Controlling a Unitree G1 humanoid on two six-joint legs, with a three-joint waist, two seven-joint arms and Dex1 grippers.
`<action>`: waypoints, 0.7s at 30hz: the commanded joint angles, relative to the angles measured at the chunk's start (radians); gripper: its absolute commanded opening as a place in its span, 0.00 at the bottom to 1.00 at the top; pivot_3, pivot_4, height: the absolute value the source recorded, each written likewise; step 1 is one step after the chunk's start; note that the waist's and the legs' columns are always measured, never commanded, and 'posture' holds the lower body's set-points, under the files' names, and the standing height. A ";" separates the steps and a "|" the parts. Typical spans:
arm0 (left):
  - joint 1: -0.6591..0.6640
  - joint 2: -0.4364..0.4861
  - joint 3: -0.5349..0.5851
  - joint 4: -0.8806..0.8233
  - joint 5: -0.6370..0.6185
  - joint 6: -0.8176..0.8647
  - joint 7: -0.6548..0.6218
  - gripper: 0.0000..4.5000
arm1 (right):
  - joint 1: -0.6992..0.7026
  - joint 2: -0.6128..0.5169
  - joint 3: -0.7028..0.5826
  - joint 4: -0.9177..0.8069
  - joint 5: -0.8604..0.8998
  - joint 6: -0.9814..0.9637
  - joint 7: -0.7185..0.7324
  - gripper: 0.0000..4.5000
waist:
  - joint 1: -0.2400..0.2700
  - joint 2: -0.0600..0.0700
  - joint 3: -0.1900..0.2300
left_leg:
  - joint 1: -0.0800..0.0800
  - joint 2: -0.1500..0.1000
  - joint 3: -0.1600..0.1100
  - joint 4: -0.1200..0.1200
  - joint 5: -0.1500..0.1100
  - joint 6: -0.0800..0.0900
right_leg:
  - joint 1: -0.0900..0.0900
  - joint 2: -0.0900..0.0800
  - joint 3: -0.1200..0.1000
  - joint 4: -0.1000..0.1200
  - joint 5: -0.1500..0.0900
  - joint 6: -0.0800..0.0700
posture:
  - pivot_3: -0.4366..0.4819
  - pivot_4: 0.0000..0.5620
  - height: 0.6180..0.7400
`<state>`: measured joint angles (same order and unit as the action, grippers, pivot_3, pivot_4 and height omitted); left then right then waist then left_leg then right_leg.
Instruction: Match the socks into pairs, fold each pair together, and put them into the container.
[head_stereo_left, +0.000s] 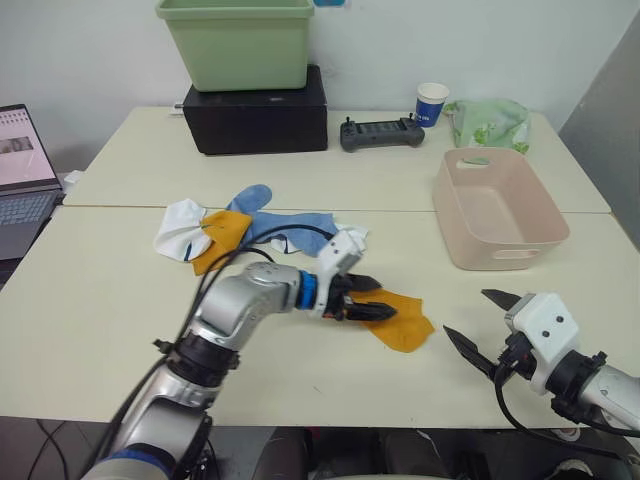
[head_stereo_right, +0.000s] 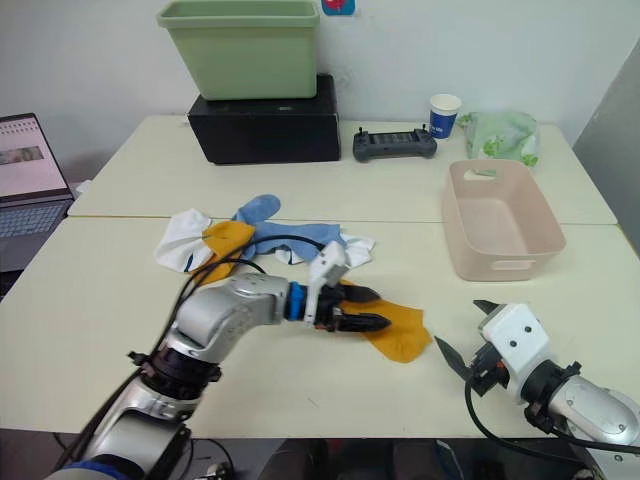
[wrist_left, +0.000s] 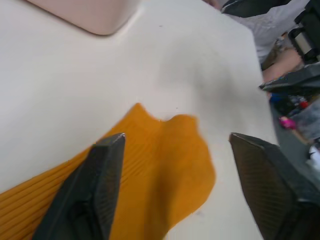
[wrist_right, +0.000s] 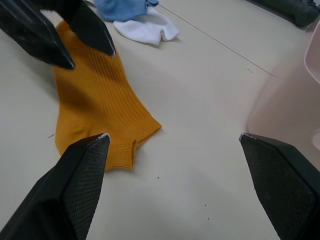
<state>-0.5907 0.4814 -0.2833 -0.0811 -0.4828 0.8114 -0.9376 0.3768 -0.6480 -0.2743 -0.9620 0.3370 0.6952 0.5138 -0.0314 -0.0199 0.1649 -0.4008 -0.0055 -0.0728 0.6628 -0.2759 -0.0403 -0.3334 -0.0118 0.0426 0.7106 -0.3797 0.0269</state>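
on the table (head_stereo_left: 120, 330), two orange socks (head_stereo_left: 405, 322), one pink container (head_stereo_left: 497, 207).

head stereo downward, wrist views close, sharing mustard-orange sock (wrist_right: 95, 100)

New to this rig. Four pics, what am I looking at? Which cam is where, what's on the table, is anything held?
It is a humanoid robot with two arms, each ending in a two-fingered black gripper. Two pictures come from a stereo camera on its head, looking down over the arms. The other two come from cameras on the wrists, looking along each gripper's fingers.

On the table lies one mustard sock by itself, with the left gripper open over its near end. A pile of socks, white, blue and mustard, lies further back. The pink tub stands empty on the robot's right. The right gripper hangs open above the table near the sock, holding nothing.

At the back: a green bin on a black box, a controller, a paper cup, a green bag and a laptop.
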 joint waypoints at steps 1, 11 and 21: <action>-0.052 0.077 0.074 0.078 0.041 -0.123 -0.073 1.00 | 0.001 0.006 -0.007 -0.067 0.004 -0.009 -0.015 1.00 | 0.003 0.000 0.000 | 0.000 0.000 0.000 0.000 0.000 0.000 | 0.000 0.000 0.000 0.000 0.000 0.000 | 0.48 0.27 0.88; -0.103 0.125 0.054 0.348 0.169 -0.263 -0.166 1.00 | -0.004 0.040 0.104 -0.051 -0.041 -0.021 -0.079 1.00 | 0.003 0.000 0.000 | -0.001 -0.001 -0.001 0.000 0.000 0.001 | 0.000 -0.001 -0.001 -0.001 0.000 0.000 | 0.48 0.27 0.88; -0.070 0.030 0.002 0.410 0.285 -0.295 -0.095 0.75 | -0.028 0.145 0.272 0.093 -0.190 0.008 -0.244 1.00 | -0.001 0.000 0.000 | 0.000 0.000 0.000 0.000 0.000 0.001 | -0.001 -0.001 0.000 0.001 0.000 0.000 | 0.48 0.27 0.88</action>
<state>-0.6667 0.5181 -0.2716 0.3259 -0.2126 0.5240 -1.0219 0.3655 -0.5184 -0.0123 -0.8770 0.1715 0.6978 0.3036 -0.0321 -0.0203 0.1646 -0.4011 -0.0059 -0.0735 0.6629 -0.2762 -0.0396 -0.3340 -0.0125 0.0419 0.7113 -0.3797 0.0270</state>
